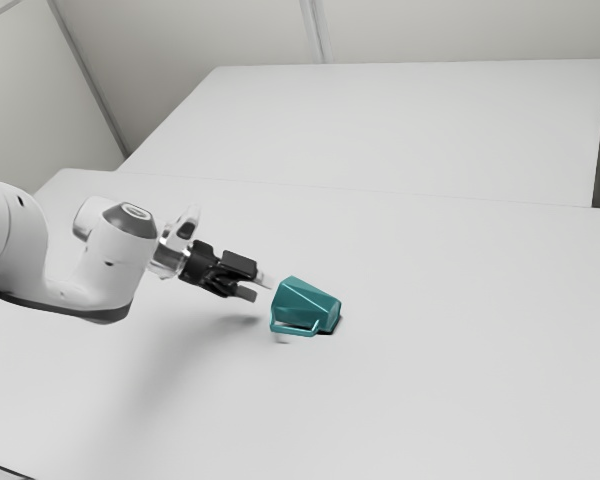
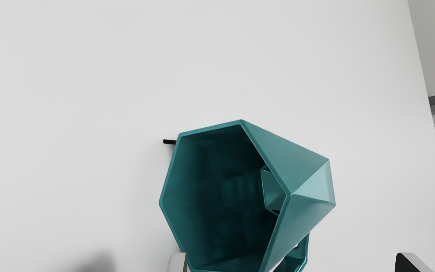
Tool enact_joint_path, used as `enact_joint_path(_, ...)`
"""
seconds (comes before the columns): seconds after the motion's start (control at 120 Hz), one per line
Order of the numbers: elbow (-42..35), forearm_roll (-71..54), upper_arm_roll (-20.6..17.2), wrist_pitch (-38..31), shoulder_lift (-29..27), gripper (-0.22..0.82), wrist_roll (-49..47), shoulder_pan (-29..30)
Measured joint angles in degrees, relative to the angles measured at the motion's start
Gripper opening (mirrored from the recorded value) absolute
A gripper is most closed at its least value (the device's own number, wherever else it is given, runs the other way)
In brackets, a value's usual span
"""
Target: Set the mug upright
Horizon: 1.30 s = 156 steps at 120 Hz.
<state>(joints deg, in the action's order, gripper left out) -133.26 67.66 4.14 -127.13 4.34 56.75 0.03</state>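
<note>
A teal faceted mug lies on its side on the table, its mouth toward my gripper and its handle at the near side in the exterior view. My gripper stands just off the mouth, fingers apart with nothing held between them. Seen from the wrist, the mug shows its dark hollow inside and part of its handle low in the picture. The tips of my gripper are wide apart at the bottom edge, one of them overlapping the mug's rim in the picture; whether it touches is unclear.
The white table extends around the mug. Behind it, another white surface reaches toward the wall. In the wrist view the table's edge runs down beside a grey structure.
</note>
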Motion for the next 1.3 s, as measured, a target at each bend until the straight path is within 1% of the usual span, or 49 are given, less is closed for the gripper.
enact_joint_path(0.467,0.1,1.2,-0.2,0.3,1.4,0.60,2.8,-0.3)
enact_joint_path(0.975,0.4,3.1,-0.2,0.1,2.3,0.60,4.2,-4.5)
enact_joint_path(1.15,0.9,3.8,-0.2,-0.1,2.8,0.60,4.5,-5.1)
enact_joint_path(1.3,1.0,4.3,-0.3,-0.2,3.1,0.58,4.7,-5.3)
